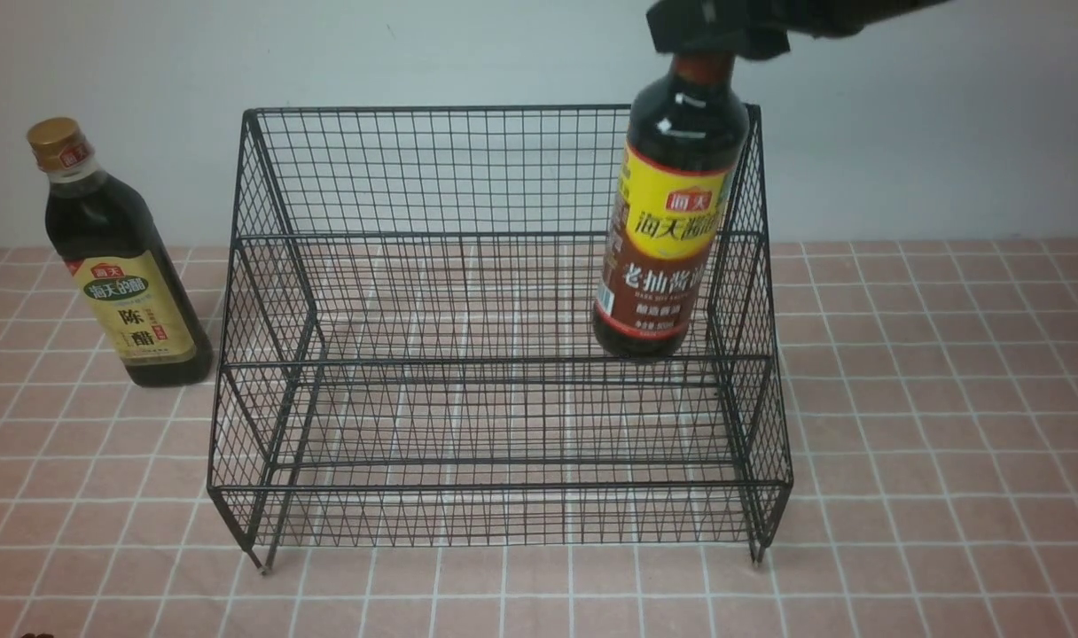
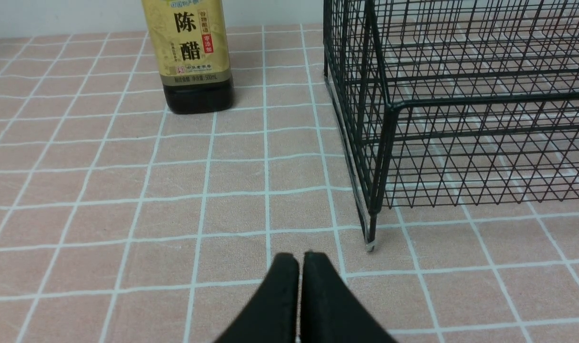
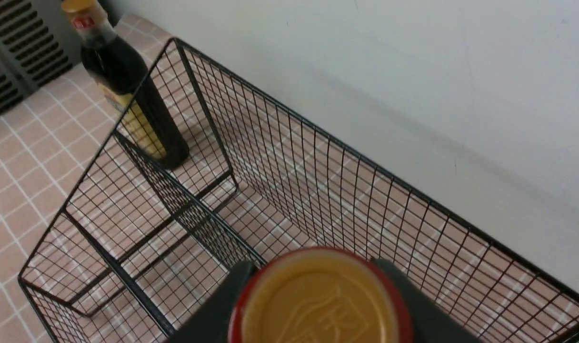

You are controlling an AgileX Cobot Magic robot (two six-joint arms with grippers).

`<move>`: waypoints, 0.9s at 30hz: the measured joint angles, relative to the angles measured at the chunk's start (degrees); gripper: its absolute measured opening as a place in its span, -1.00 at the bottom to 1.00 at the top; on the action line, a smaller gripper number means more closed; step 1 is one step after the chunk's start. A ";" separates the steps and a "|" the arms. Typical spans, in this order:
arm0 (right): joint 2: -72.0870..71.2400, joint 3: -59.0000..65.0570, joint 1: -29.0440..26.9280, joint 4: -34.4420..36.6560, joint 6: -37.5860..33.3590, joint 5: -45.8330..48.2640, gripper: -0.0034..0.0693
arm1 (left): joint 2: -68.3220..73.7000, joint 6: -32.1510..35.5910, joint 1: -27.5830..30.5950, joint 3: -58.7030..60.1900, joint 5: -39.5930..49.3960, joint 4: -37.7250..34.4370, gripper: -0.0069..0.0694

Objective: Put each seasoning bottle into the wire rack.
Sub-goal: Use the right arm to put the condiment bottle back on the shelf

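— So, where was the round bottle [image 1: 672,230]?

— In the air over the wire rack [image 1: 433,109], at its right end, close to the right side wall. The jaws of the right arm [image 1: 823,13] gripped it from above, closed around the brown neck just under the cap. In the right wrist view the gold top of the cap [image 3: 320,300] sat between two dark fingers [image 3: 223,305].

— Was it standing on a shelf?

— No, it hung above the wire, not yet lowered into the rack. It leaned slightly, with the yellow-brown label facing forward.

— And the squarish bottle [image 1: 122,275]?

— Outside, upright on the bench [image 1: 947,399], a little to the left of the rack and apart from it, near the wall [image 1: 902,133]. The gold cap was on and the beige label faced forward. Nothing touched it.

— What of the left arm?

— It did not show in the front view. Its own camera showed the jaws pressed together, two black fingers [image 2: 280,305] side by side with nothing between them. They were over bare pink tile, near the rack's front left foot [image 2: 371,245]. The squarish bottle [image 2: 194,52] stood farther ahead of them.

— Was anything on the lower step?

— Only wire, with the tiles showing through.
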 joint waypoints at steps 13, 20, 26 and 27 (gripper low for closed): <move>0.70 0.16 0.15 -2.31 -2.99 7.63 -0.16 | 0.00 0.00 0.00 0.00 0.00 0.00 -0.84; 3.95 -0.08 3.49 -10.23 0.33 10.33 -0.16 | 0.00 0.00 0.00 0.00 0.00 0.00 -0.84; 6.56 -0.08 6.32 -14.88 1.42 10.14 -0.16 | 0.00 0.00 0.00 0.00 0.00 0.00 -0.84; 6.93 -0.08 6.82 -15.17 2.49 9.23 -0.16 | 0.00 0.00 0.00 0.00 0.00 0.00 -0.84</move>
